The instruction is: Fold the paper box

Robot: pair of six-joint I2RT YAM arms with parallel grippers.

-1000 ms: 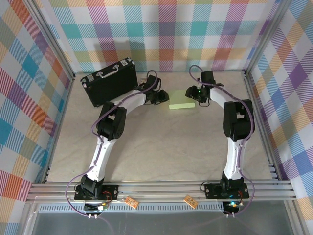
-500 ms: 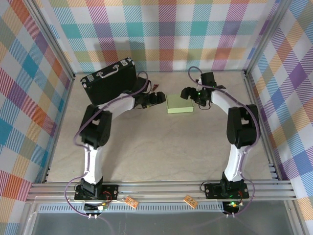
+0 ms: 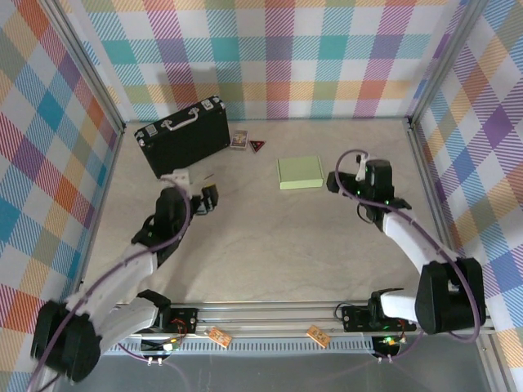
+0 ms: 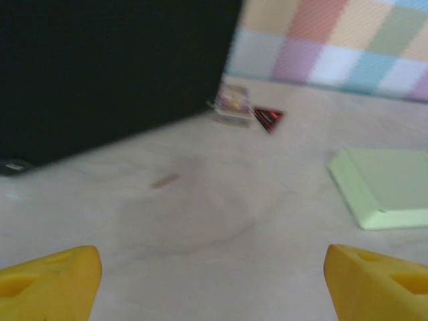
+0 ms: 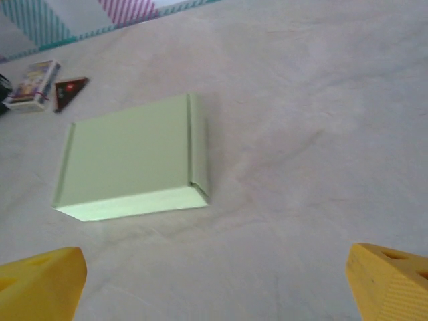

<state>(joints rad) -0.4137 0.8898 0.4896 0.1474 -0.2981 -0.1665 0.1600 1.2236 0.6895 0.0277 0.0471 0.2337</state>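
Observation:
The paper box [image 3: 300,172] lies closed and flat on the table at the back middle, a pale green shallow rectangle with nothing touching it. My left gripper [image 3: 211,198] hangs open well to its left, and in the left wrist view the paper box [image 4: 391,184] sits ahead at the right, beyond the open left gripper [image 4: 214,281]. My right gripper [image 3: 337,181] stands open just right of the box. From the right wrist, the paper box [image 5: 130,167] lies ahead at the left, clear of the open right gripper [image 5: 217,281] with its yellow fingertips [image 5: 40,281].
A black briefcase [image 3: 181,135] stands at the back left, close to the left gripper. A small card packet [image 3: 239,140] and a red triangle [image 3: 257,146] lie behind the box. Checked cloth walls and a metal frame [image 3: 425,155] enclose the table.
Both arms have drawn back from the box towards the near side, left arm furthest. Both grippers have opened. The box stays where they left it.

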